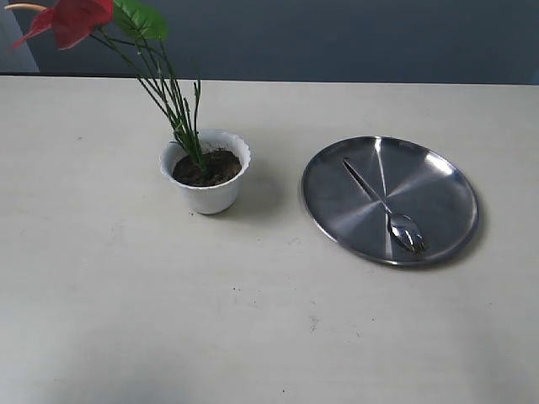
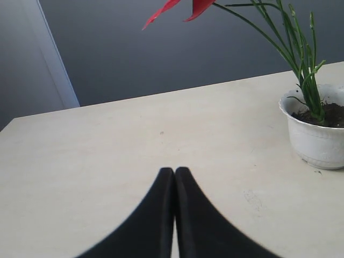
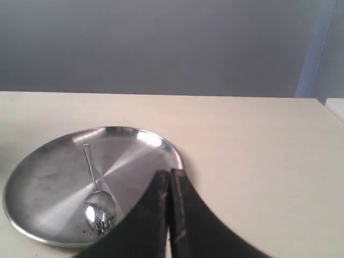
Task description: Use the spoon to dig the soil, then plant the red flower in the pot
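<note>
Standing in the pot (image 1: 206,172), the flower (image 1: 74,18) leans toward 10 o'clock; the spoon (image 1: 383,204) lies on the plate (image 1: 446,189), handle toward 10 o'clock. Left gripper (image 2: 174,173): jaws clenched, empty, pot (image 2: 317,140) at 2 o'clock. Right gripper (image 3: 169,176): jaws clenched, empty, spoon (image 3: 95,188) nearer, at 9 o'clock.

A brushed, shiny steel plate (image 1: 438,181) holds a polished metal spoon (image 1: 385,204), the white pot (image 1: 207,195) looks smooth (ceramic or plastic, unclear), its soil (image 1: 215,168) crumbly, the tabletop (image 1: 168,320) matt.
</note>
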Robot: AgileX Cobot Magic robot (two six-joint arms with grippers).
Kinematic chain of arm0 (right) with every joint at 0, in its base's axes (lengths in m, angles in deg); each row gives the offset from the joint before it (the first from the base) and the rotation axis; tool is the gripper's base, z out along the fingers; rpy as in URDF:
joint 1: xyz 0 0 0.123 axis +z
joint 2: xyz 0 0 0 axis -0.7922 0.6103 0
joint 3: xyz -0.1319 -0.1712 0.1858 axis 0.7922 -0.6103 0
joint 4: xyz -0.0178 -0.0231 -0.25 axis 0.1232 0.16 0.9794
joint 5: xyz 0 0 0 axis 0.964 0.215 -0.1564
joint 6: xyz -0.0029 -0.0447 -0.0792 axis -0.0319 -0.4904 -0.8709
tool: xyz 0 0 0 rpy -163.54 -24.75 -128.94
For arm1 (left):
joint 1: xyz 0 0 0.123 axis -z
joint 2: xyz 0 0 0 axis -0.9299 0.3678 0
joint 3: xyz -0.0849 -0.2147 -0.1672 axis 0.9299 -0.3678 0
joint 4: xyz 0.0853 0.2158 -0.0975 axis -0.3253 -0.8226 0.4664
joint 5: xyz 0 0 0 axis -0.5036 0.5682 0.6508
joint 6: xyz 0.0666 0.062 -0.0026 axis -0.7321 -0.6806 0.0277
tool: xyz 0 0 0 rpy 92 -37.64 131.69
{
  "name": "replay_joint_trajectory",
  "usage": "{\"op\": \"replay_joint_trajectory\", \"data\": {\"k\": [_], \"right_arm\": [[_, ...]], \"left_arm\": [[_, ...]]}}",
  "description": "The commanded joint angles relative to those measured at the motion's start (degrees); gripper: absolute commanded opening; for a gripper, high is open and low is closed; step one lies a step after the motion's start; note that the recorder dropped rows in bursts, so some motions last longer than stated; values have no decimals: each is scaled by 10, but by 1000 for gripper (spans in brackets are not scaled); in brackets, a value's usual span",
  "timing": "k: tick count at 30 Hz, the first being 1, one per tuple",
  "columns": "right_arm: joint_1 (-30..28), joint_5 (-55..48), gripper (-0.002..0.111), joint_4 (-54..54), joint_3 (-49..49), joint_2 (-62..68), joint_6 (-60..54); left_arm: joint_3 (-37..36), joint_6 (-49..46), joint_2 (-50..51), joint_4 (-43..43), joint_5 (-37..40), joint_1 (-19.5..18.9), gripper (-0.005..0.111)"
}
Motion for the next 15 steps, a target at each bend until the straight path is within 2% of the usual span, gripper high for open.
{"op": "replay_joint_trajectory", "data": {"k": [1,15], "right_arm": [[-2,8,-1,3,-14,-4,12],[-2,-4,-1,-1,-14,-4,12]], "left_arm": [[-1,2,-4,1,-3,-2,0],[-1,2,-4,1,-3,-2,0]]}}
